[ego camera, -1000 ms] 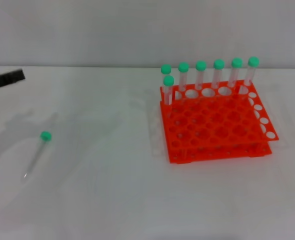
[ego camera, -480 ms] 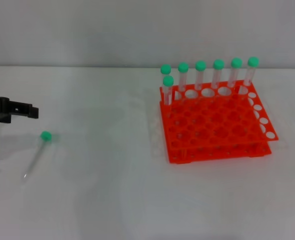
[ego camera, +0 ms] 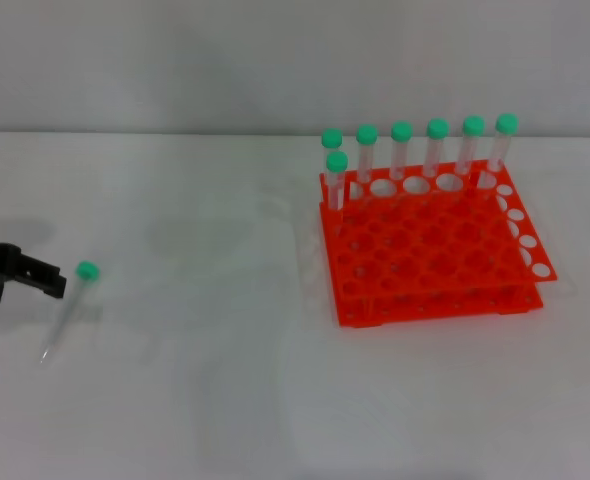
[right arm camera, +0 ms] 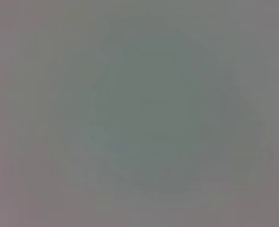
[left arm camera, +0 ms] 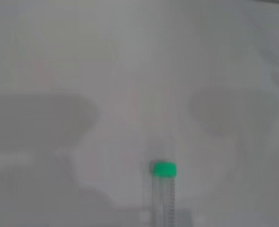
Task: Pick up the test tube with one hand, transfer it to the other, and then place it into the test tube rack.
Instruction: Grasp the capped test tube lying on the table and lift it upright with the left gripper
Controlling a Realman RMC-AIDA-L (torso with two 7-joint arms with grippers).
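The tube (ego camera: 63,310) lies flat on the table (ego camera: 205,380) at the near left, green cap (ego camera: 87,269) toward the far side, tip toward you, well apart from the rack (ego camera: 430,250) on the right. Your left gripper (ego camera: 55,284) sits just left of the cap, low by the tube; its jaws stand wide open. You're on the first step, the pick-up, with nothing grasped yet. Next, I'd judge, you need to centre on the tube below the cap and close. The right gripper isn't in view.
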